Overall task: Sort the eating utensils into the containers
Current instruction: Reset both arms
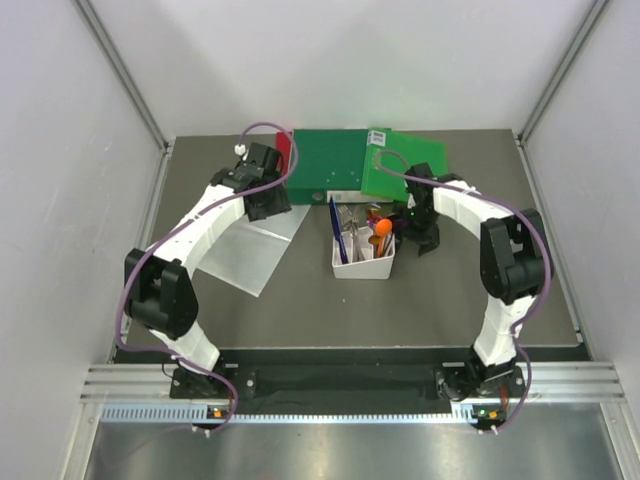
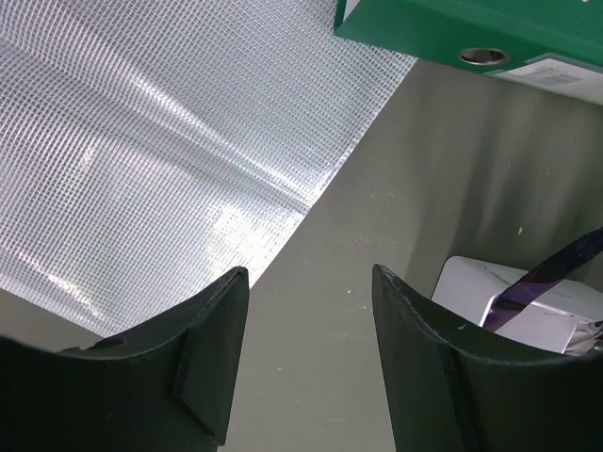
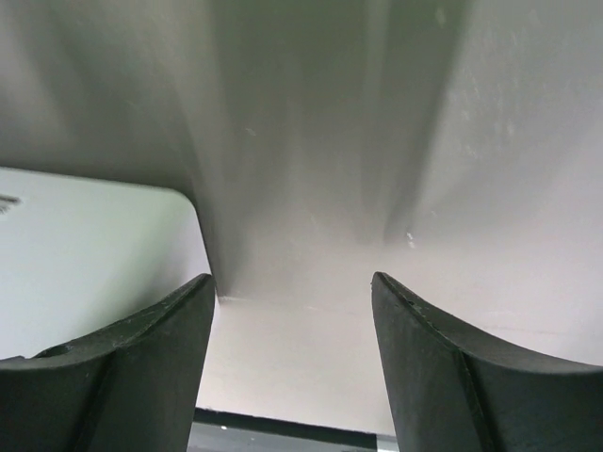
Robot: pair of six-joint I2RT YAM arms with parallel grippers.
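Top view: the bin (image 1: 362, 270) sits at frame centre with the utensils (image 1: 358, 232) standing in it. I see none loose on the table (image 1: 300, 320), so the sorting looks all but done. The right gripper (image 1: 412, 240) hangs just right of the bin, jaws wide and empty. The left gripper (image 1: 268, 208), upper left, is open over the sheet (image 1: 250, 255).

The best move is probably to lift the right gripper straight up before swinging it off, so no jutting handle is caught.

Count: one bin, one sheet, two green folders (image 1: 325, 165), one red folder (image 1: 284, 150) (only an edge shows). There is one blue utensil (image 1: 333, 228), one orange spoon (image 1: 384, 230) and some silver ones. I cannot tell the total.

Left wrist: the left gripper (image 2: 311, 278) is open with nothing between its fingers. The sheet (image 2: 141, 141) is upper left, a green folder (image 2: 424, 24) upper right, and the bin (image 2: 471, 282) with the blue utensil (image 2: 551, 273) lower right.

Right wrist: the right gripper (image 3: 292, 282) is open and bare.
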